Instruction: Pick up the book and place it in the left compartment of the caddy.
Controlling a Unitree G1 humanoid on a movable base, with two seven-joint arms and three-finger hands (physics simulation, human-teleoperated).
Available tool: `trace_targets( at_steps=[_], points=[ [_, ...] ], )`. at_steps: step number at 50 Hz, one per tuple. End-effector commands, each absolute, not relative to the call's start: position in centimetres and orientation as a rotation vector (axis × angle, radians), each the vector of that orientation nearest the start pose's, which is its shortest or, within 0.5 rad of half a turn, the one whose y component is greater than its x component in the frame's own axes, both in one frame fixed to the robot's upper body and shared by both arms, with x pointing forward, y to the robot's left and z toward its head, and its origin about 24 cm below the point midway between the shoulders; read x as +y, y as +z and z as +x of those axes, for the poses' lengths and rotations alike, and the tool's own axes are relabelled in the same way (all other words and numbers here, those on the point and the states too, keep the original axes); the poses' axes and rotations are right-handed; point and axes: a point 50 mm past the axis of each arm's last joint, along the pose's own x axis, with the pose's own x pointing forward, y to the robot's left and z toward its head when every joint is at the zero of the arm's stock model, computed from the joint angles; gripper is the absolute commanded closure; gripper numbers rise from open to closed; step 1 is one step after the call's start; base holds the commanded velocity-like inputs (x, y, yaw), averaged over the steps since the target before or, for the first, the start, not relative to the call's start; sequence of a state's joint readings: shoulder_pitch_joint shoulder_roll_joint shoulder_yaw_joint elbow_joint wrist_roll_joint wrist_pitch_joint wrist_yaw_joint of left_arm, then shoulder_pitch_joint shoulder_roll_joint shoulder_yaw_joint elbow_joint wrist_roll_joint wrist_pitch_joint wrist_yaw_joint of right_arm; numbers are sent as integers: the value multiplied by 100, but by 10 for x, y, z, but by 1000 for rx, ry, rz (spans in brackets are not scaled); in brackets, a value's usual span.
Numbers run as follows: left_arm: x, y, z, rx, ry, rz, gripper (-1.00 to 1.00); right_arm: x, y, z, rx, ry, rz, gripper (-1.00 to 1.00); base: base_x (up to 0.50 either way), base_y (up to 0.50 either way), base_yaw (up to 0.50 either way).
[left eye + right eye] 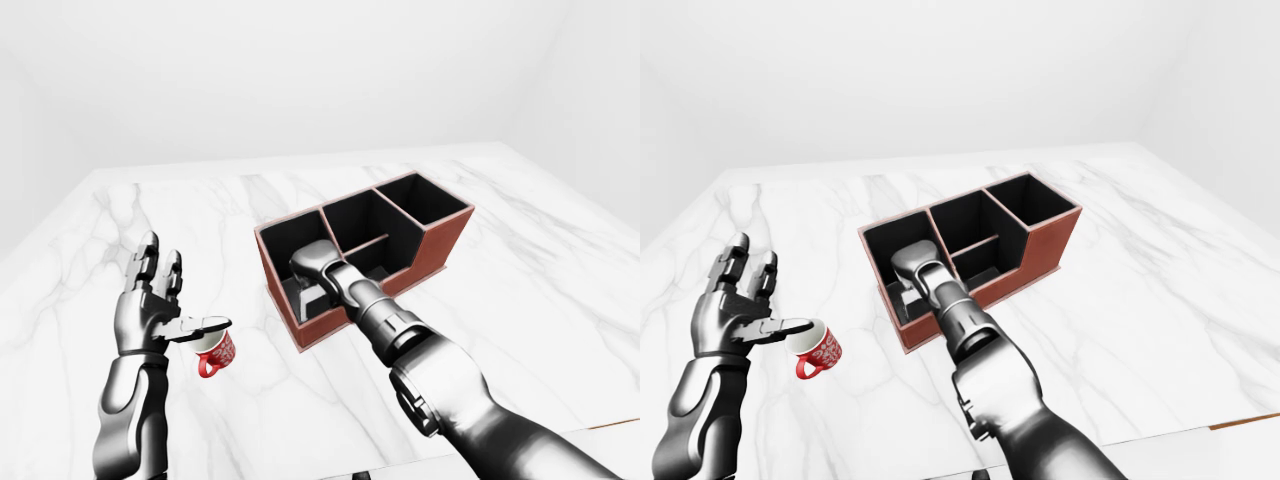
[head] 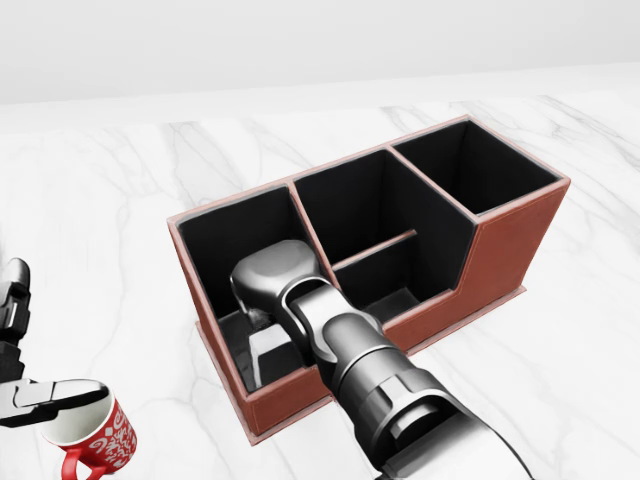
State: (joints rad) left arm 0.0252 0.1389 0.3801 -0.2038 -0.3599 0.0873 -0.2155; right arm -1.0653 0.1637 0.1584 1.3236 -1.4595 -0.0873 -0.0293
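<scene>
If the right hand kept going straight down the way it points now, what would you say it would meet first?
Most likely the floor of the caddy's left compartment. The right hand already reaches down into it, with something pale, perhaps the book, just below the hand. Depth is unclear, so that pale thing may come first.

You have a white marble tabletop [image 2: 560,330] with faint grey veining, smooth and lightly polished. The caddy [image 2: 510,245] reads as reddish-brown leather or leatherette outside, matt, with a paler stitched edge along its rim; its inner walls are flat black and dull. Your right hand [image 2: 275,280] and left hand [image 1: 152,305] are grey metal with a satin to glossy sheen, showing soft highlights on the rounded casings; the joints are darker. The mug [image 1: 215,352] looks like glazed ceramic, glossy red with a white pattern and a white interior. The far wall is plain matt white.
</scene>
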Motion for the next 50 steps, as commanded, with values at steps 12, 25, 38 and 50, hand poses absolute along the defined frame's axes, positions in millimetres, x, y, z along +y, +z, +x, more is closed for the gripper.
trace_targets(
  at_steps=[12,25,38,50],
  points=[
    [248,89,233,-184,105,-165,-100,-1,34,351,-62,724,-1625,-100,0,0,0],
    [244,87,235,-172,95,-164,-100,12,55,348,-7,829,-1495,-100,0,0,0],
    [233,93,233,-195,62,-143,-100,-22,204,277,-507,487,-1310,-100,0,0,0],
    [217,118,228,-293,21,-90,-100,-65,287,235,-762,93,-1187,-100,0,0,0]
  ],
)
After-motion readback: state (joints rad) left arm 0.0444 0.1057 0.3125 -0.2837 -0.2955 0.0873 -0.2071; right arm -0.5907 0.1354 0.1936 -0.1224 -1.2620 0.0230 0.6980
